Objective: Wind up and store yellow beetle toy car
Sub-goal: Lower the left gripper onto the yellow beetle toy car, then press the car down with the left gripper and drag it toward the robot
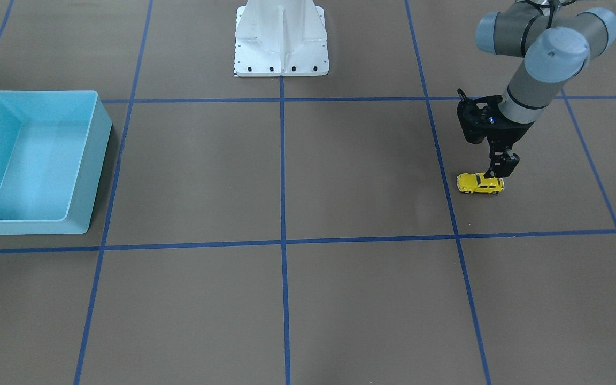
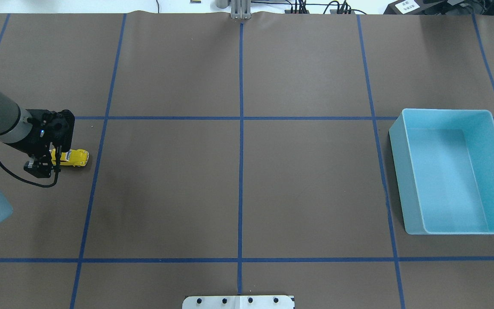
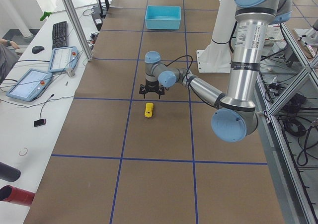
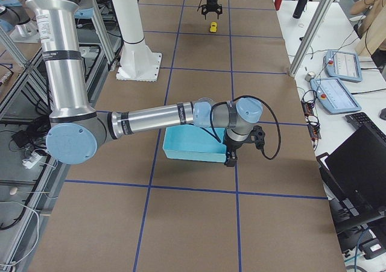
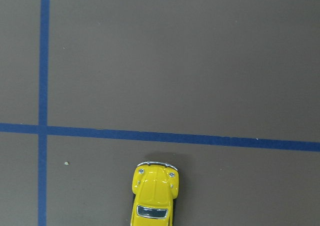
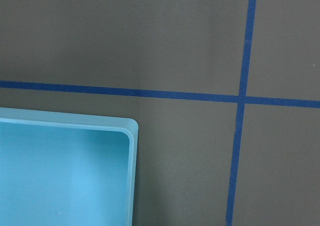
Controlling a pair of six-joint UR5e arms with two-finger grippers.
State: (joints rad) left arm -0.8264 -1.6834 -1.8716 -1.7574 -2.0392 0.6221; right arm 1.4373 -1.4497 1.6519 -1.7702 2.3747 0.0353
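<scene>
Exterior left view showed the yellow toy car (image 3: 149,110) resting on the surface (image 3: 164,139), with the left hand (image 3: 151,92) just above it, fingers spread and released. The blue bin (image 3: 162,24) stood well apart, and beside it was the right hand (image 4: 231,157) — also released.

Yellow beetle toy car (image 1: 480,183) upright on wheels, on brown table.

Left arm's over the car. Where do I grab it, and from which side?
Pinch the car across its two flanks at mid-body, coming straight down with the left gripper. It stands on its wheels, long and narrow; the rounded roof and nose would likely slip.
</scene>
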